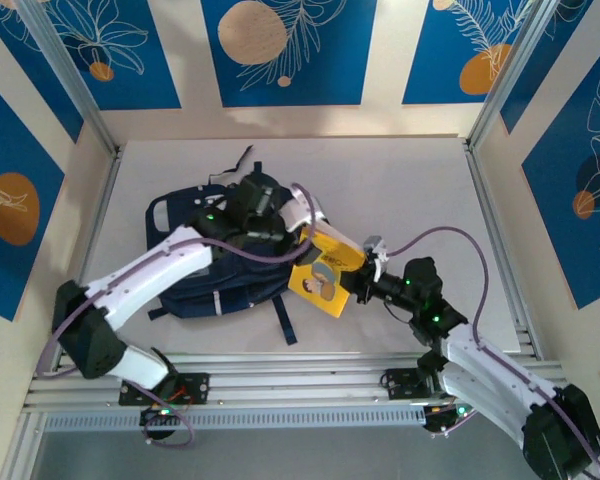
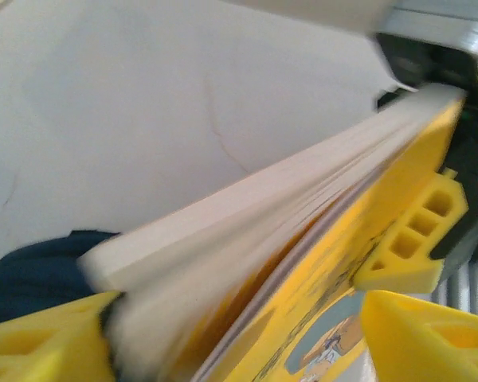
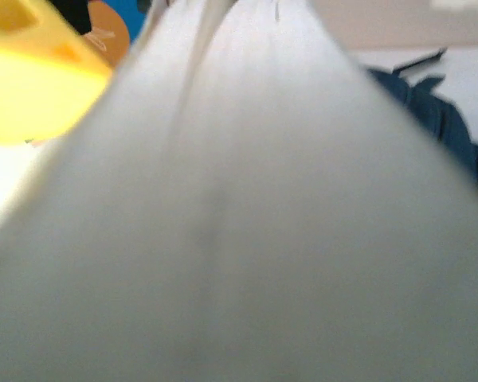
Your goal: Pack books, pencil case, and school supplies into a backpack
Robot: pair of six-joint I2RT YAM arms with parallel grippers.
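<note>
Backpack (image 1: 195, 275), overhead view: soft navy fabric, lumpy and rounded, with dark straps trailing onto the pale matte worktop (image 1: 410, 190).
Yellow book (image 1: 325, 275), overhead view: fairly thick and bent open, glossy cover with a cartoon picture, slanted just beside the backpack's right side, between the two arms.
Left tool (image 1: 308, 230), overhead view: reaches across the backpack to the book's upper end; its width cannot be told from here.
Right tool (image 1: 362, 282), overhead view: at the book's right edge, touching it.
Book, left wrist view: blurred pale page block, slightly fanned, under a smooth yellow cover; navy fabric low at left, plain worktop behind.
Left tool, left wrist view: ribbed yellow plastic fingers (image 2: 40, 342) in the two lower corners, spread wide, the book's end lying between them, not clamped.
Right tool, left wrist view: a yellow finger with square cut-outs pressed flat on the cover at the far end.
Book, right wrist view: grey-white page edges, very close and out of focus.
Right tool, right wrist view: one yellow finger at upper left against the pages; drawn in narrow, gripping the book.
Backpack, right wrist view: navy fabric at the right edge.
</note>
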